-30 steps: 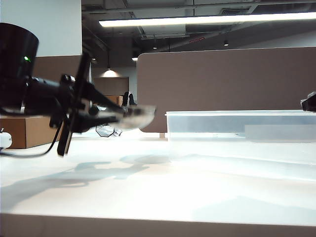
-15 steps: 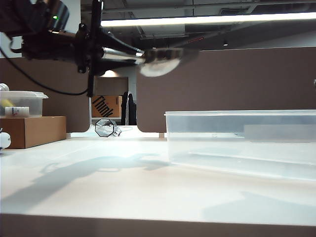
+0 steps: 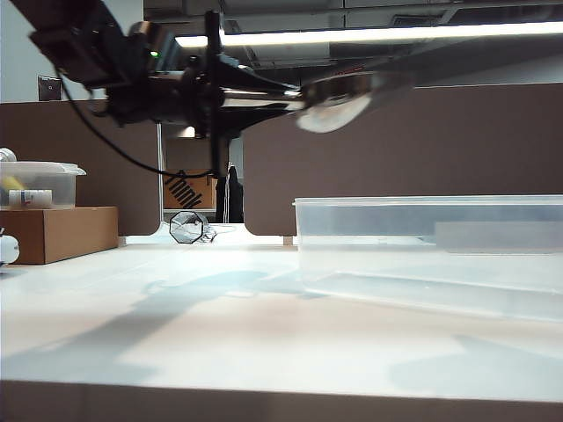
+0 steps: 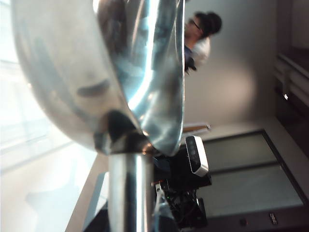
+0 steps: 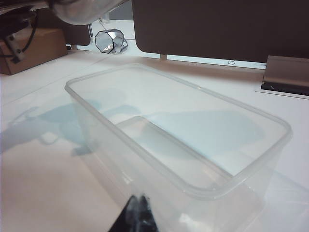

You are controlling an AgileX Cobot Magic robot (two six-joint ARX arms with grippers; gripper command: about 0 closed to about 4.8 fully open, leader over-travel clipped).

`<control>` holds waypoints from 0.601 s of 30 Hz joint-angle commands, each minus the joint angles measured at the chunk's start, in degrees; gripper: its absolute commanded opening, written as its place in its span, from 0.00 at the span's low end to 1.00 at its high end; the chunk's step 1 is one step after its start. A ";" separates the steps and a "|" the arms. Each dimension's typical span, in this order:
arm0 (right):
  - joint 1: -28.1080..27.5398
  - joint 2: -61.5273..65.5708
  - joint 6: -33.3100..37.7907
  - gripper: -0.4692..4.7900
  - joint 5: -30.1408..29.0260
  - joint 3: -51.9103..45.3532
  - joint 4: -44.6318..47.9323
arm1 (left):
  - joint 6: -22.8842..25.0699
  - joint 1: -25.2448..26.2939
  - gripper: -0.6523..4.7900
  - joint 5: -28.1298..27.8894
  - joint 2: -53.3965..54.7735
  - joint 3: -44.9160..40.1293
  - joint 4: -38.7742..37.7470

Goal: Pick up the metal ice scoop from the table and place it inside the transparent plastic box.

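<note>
Spreading across the whole near foreground of the exterior view, the white table (image 3: pixel 220 352) carries broad soft shadows on its bare surface. On its right half sits the transparent plastic box (image 3: pixel 431 251), a low clear tub with a rimmed top, its near long side running toward the right edge of the table; the right wrist view looks down into it (image 5: pixel 193 145) and shows nothing inside. The right gripper (image 5: pixel 136 212) shows only as dark fingertips close together at the bottom of that view, just beside the box's near corner, holding nothing.

High above the table, over the box's left end, the left gripper (image 3: pixel 236 95) reaches in level from the left and is pinched on the tubular handle of the metal ice scoop (image 3: pixel 339 98). The scoop is carried clear of the table and of the box, its bowl pointing right, its open mouth turned upward. In the left wrist view the shiny bowl (image 4: pixel 96 72) fills most of the frame with the handle running toward the camera.

Farther back, near the table's far left edge, a brown cardboard box (image 3: pixel 57 233) bears a smaller lidded clear container (image 3: pixel 40 183). A faceted glass object (image 3: pixel 187 227) lies by the far edge, before the gap between two brown partitions.
</note>
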 commanded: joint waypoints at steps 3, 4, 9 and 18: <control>0.02 0.02 -0.09 0.09 -0.09 0.04 0.94 | 0.24 -2.51 0.11 1.09 1.84 5.73 1.27; 0.02 0.02 -0.09 0.09 -0.09 0.04 0.96 | 0.13 -2.89 0.11 0.96 2.32 6.88 1.16; 0.02 0.02 -0.09 0.09 -0.09 0.04 0.94 | 0.07 -4.70 0.11 -1.64 4.20 9.68 0.85; 0.04 0.02 -0.11 0.09 -0.07 0.04 0.96 | 0.07 -7.96 0.11 -8.04 7.17 10.05 0.50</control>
